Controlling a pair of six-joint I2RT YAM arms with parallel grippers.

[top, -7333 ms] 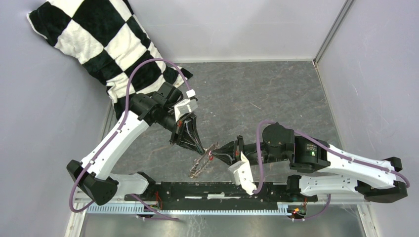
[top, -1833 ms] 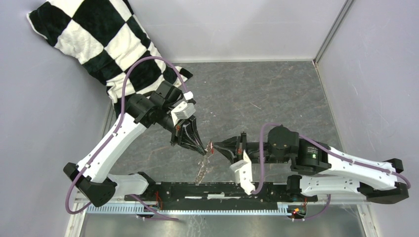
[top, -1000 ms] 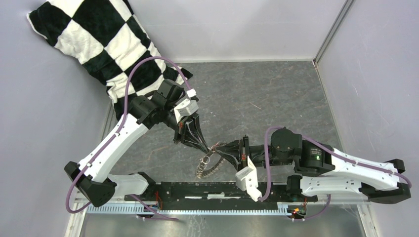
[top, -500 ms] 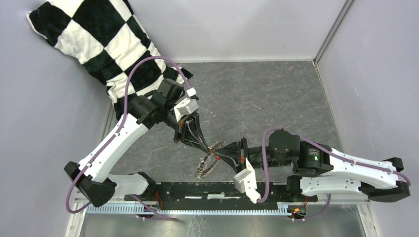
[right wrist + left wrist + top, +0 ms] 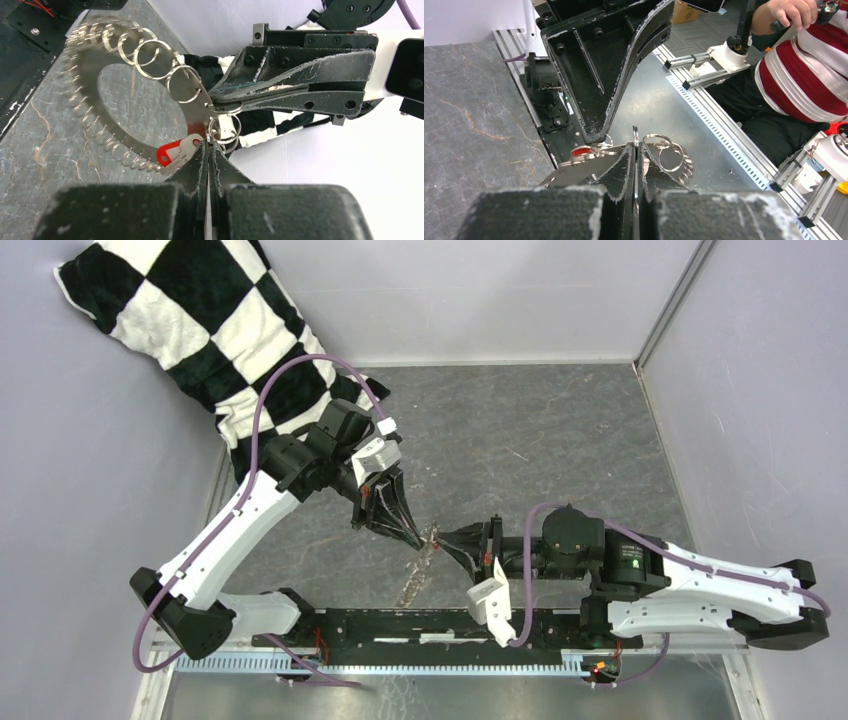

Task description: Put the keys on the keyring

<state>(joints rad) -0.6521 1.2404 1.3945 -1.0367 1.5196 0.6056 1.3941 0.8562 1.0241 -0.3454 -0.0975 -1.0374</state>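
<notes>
- Both grippers meet tip to tip near the table's (image 5: 560, 440) near edge. The left gripper (image 5: 418, 538) is clamped on the keyring (image 5: 412, 580) rim, and the right gripper (image 5: 443, 540) looks closed on the key (image 5: 170, 151) blade.
- Table spreads far and right to the walls; base bar (image 5: 400, 622) sits close in front.
- Left arm reaches diagonally near-right; right arm points left.
- Keyring hangs edge-on toward the bar; the key's red head points away from the right fingers.

Bright, even light; far side of the keyring (image 5: 195, 117) blurred.
</notes>
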